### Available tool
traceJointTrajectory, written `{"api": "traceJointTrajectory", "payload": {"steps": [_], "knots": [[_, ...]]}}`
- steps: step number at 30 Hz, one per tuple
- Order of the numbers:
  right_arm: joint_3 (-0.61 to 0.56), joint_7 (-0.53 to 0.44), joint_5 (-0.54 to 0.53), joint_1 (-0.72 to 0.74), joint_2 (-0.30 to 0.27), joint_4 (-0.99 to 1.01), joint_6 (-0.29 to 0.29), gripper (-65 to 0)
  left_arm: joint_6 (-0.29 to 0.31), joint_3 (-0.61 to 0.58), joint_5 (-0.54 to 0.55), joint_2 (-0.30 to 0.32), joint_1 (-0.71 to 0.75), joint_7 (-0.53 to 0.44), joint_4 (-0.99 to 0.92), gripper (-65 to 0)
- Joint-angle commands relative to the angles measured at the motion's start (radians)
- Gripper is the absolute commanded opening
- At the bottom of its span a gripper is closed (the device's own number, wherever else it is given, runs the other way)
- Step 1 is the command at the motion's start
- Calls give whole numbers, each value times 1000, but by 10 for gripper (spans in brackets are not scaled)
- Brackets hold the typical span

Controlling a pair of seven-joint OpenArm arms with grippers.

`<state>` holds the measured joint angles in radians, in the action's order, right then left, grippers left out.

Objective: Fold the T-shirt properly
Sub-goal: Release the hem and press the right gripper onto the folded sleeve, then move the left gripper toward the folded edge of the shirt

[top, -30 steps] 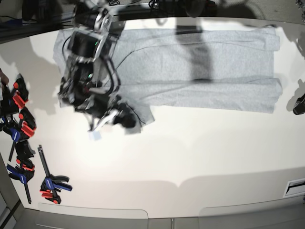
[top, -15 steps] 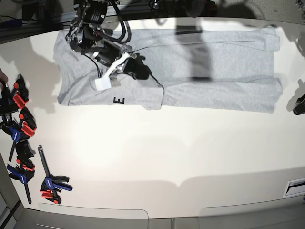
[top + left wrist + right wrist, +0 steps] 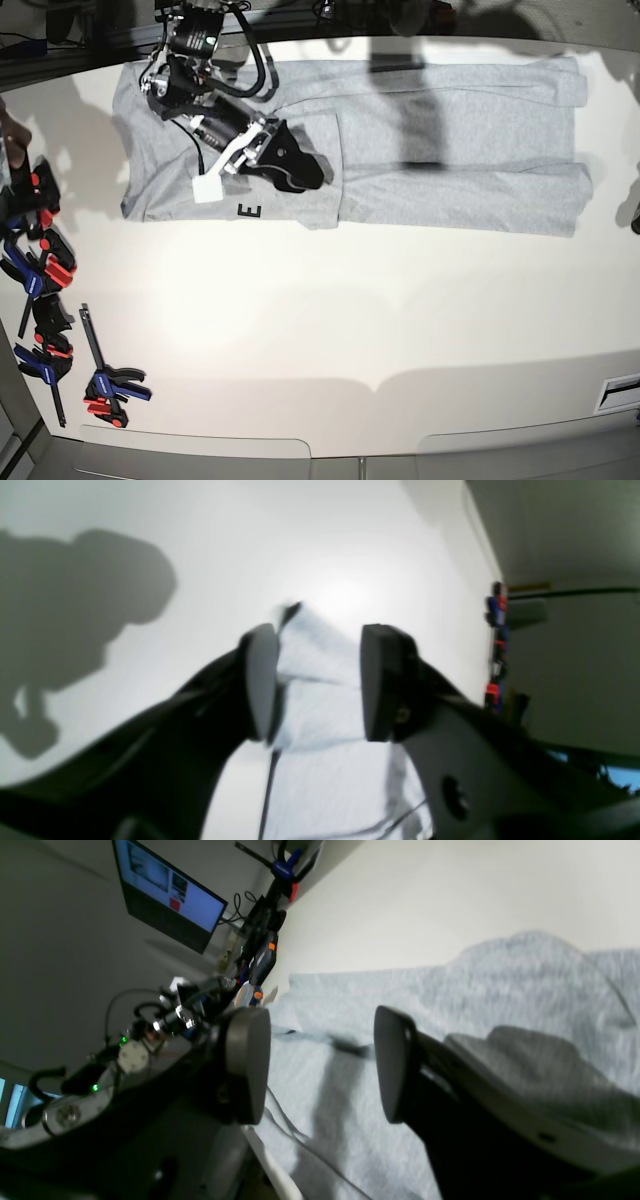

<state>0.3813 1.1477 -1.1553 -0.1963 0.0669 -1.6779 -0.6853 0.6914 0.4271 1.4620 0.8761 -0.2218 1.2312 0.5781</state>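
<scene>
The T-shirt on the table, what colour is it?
The T-shirt is light heather grey, with a black letter "E" showing; clearest in the base view.

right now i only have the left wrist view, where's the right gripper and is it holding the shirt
Observer: In the base view the right gripper is over the left end of the T-shirt. Its jaws are open, with nothing between them.
Operator: any print showing
Observer: Yes, a black letter E sits by the near edge of the folded part, just below that gripper in the base view.
</scene>
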Motion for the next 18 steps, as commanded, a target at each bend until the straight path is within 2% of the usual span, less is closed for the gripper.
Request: {"api": "traceJointTrajectory", "payload": {"steps": [1, 5, 8, 18], "knots": [[-2, -13, -31, 14, 0, -20, -13, -334, 7, 6, 22, 22, 10, 3, 13, -367], [-2, -13, -31, 18, 0, -20, -13, -334, 7, 6, 22, 12, 106, 6, 13, -355], [-2, -14, -31, 19, 0, -20, -13, -334, 7, 6, 22, -18, 152, 6, 14, -355], [-2, -14, -31, 19, 2, -20, -13, -334, 7, 6, 22, -217, 166, -18, 14, -356]]}}
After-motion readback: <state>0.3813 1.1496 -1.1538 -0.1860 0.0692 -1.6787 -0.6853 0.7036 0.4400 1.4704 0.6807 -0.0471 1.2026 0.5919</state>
